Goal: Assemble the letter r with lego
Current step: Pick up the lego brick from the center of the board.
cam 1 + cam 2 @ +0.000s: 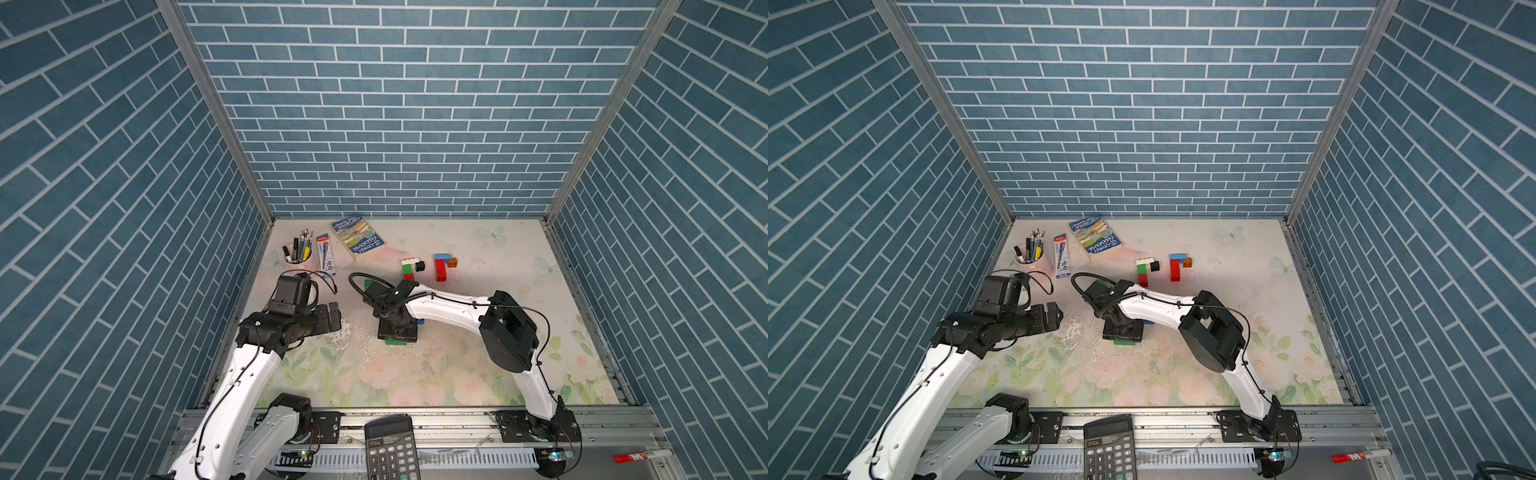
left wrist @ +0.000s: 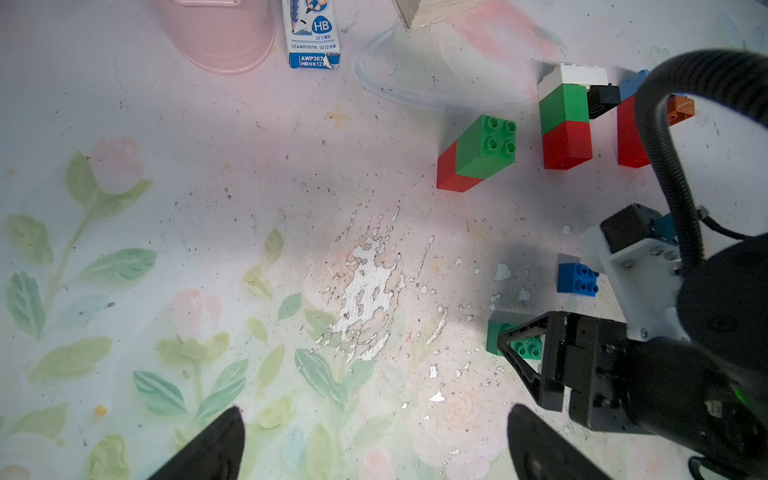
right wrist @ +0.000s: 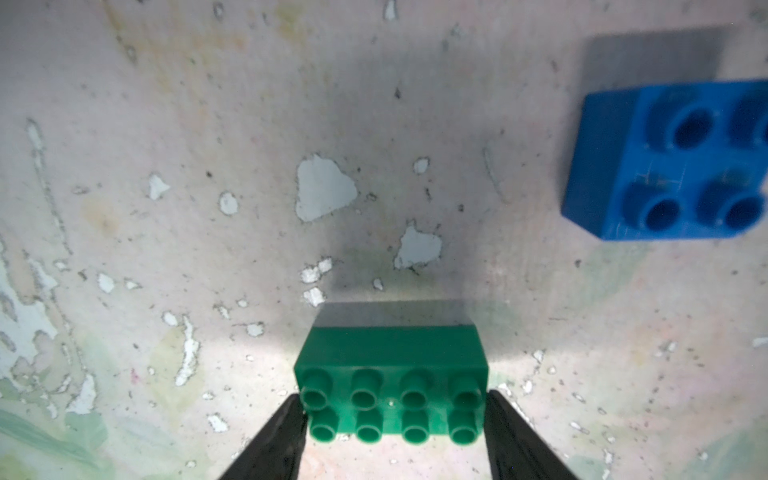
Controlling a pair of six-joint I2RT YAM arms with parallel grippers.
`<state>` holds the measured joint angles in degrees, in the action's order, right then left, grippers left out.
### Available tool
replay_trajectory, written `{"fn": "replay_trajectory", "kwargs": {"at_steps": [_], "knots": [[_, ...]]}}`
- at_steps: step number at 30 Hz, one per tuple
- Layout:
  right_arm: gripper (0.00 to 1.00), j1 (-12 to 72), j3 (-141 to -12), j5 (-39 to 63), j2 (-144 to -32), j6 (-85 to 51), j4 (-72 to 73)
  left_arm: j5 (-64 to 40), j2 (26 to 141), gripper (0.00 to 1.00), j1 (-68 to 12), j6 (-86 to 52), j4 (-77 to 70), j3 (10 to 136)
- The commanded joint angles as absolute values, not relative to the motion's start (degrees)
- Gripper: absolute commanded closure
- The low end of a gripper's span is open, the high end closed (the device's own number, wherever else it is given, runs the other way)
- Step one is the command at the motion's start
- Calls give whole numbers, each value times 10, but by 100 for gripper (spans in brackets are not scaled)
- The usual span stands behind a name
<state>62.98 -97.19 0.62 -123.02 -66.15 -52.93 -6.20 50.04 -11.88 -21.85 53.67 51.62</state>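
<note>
- Jaws of the right gripper (image 3: 395,419) stand part-way in, with one finger against each short end of the green oblong brick (image 3: 390,365). Contact appears made at both ends; how firm the clamp is cannot be verified.
- The brick sits studs up on the table, directly between the fingers. Its long axis runs from finger to finger, so the grip spans its length, not its width. Judgement: a straight lift suits, and any slack at the ends risks the brick pivoting.
- The blue square brick (image 3: 673,162) lies near the green one, apart from it and clear of the fingers.
- The left gripper (image 2: 374,449) is spread fully and empty, hovering well apart on the left side. The right arm is plainly the nearer.
- Farther back, a green-on-red pair (image 2: 478,153) stands upright.
- Beyond it, a tricolour column (image 1: 409,270) of white, green and red has a black brick (image 1: 419,266) at its upper side. A red column (image 1: 440,270) carries a light blue top with a brown brick (image 1: 452,262) beside it.
- Surface: the floral table covering (image 2: 124,249) is scuffed, with print flaked off near the work spot.
- Room: brick-pattern walls (image 1: 415,104) enclose three sides. A pen cup (image 1: 297,259), pencil box (image 1: 326,255) and book (image 1: 357,239) stand at the far left. A calculator (image 1: 390,446) rests on the front rail.
</note>
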Motion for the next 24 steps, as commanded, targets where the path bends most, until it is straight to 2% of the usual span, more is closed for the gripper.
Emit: {"fn": "replay_trajectory", "kwargs": {"at_steps": [1,7,12,21,24], "knots": [[33,633,-985,7,-1247,-670,-545,-54,492,0,-114,-219,535,511],[28,634,-987,10,-1250,-667,-548,-54,493,0,-114,-219,535,511],[29,633,-990,6,-1250,-666,-551,-52,493,1,-114,-220,535,511],[54,634,-994,-10,-1242,-665,-563,-51,493,1,-113,-220,536,511],[59,634,-991,-18,-1228,-661,-570,-56,493,0,-111,-219,534,511]]}}
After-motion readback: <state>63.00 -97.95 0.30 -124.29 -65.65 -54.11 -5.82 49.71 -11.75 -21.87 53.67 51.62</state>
